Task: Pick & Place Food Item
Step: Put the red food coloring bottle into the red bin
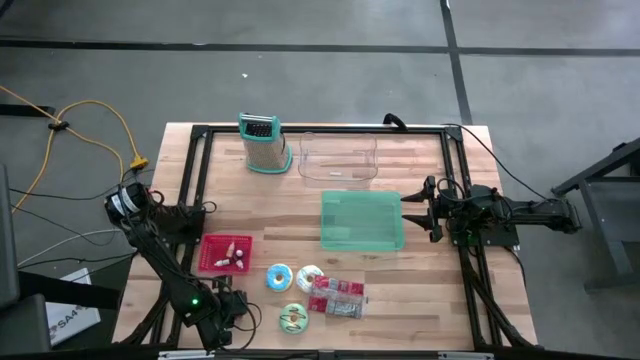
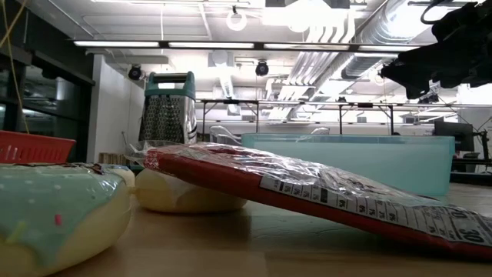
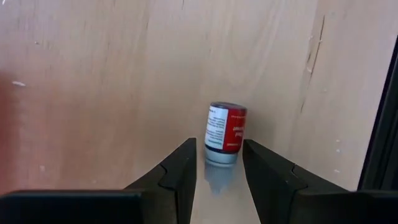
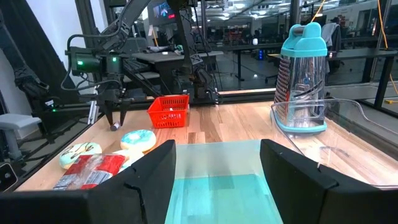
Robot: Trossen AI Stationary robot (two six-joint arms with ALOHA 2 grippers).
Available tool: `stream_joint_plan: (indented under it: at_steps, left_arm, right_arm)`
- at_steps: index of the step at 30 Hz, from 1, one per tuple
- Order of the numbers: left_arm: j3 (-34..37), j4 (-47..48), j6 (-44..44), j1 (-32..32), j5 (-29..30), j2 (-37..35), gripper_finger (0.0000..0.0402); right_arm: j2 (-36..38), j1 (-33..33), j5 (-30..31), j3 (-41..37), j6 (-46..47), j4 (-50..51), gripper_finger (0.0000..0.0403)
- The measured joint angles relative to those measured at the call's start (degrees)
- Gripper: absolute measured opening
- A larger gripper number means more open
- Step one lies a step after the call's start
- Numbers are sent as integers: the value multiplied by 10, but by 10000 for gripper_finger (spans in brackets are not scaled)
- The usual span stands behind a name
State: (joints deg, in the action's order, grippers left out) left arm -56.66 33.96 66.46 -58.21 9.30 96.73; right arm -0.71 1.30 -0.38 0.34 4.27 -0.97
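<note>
A small can (image 3: 225, 134) with a red and white label lies on its side on the wooden table near its front left corner. My left gripper (image 3: 219, 145) hangs open just above it, pointing steeply down, one finger to either side of the can and apart from it. The right wrist view shows that gripper (image 4: 115, 115) over the can (image 4: 115, 126). My right gripper (image 4: 217, 146) waits open and level at the table's right side, facing the teal tub (image 1: 362, 221).
A red basket (image 1: 225, 252) lies behind the can; three frosted doughnuts (image 1: 279, 277) and a red snack packet (image 1: 337, 297) lie to the right of the can. A clear tub (image 1: 338, 158) and a grater (image 1: 263, 143) stand at the far edge. The black frame rail (image 3: 380, 124) runs close by the can.
</note>
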Motion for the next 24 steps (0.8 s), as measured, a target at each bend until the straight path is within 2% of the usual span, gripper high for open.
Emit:
stream_joint_plan:
  at_steps: [15,24]
  left_arm:
    - [0,2,25,-12,5,6,123]
    - [0,3,26,-12,5,6,77]
  right_arm:
    - [0,0,0,0,0,0,223]
    - [0,0,0,0,0,0,223]
